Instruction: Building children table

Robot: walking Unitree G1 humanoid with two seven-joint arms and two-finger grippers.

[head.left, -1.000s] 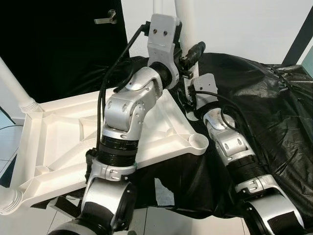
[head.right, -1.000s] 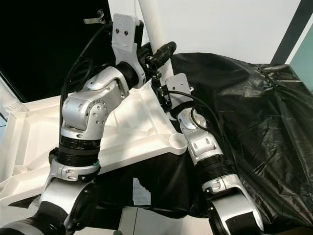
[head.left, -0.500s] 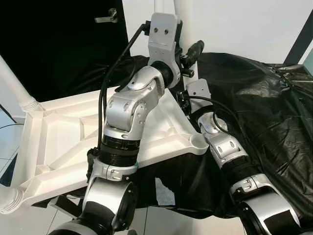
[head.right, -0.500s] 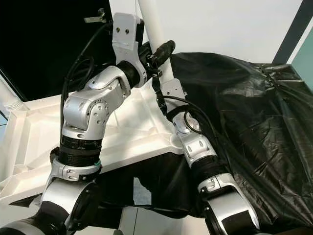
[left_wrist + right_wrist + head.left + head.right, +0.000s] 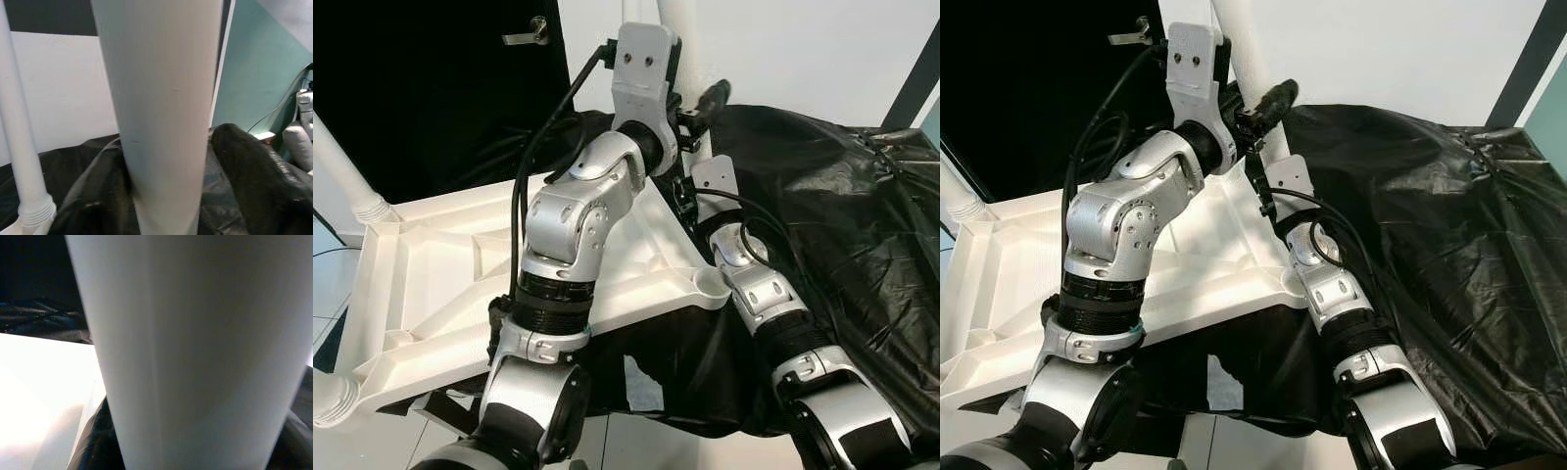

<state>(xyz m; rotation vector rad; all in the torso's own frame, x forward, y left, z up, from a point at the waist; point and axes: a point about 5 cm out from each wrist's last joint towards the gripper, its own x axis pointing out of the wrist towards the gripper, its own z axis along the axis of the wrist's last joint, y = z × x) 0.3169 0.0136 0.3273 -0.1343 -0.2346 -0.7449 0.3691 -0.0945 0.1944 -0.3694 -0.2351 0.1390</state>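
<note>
**White table leg and both grippers beside upturned tabletop**

White plastic tabletop lies underside up at left centre of frame, partly over a black plastic sheet. One white leg stands upright at its far corner, top centre. Left gripper and right gripper both sit against a second, loose leg in front of it, left above right. Whether either pincer is clamped on the loose leg cannot be determined. Another fitted leg shows at left edge.
</note>
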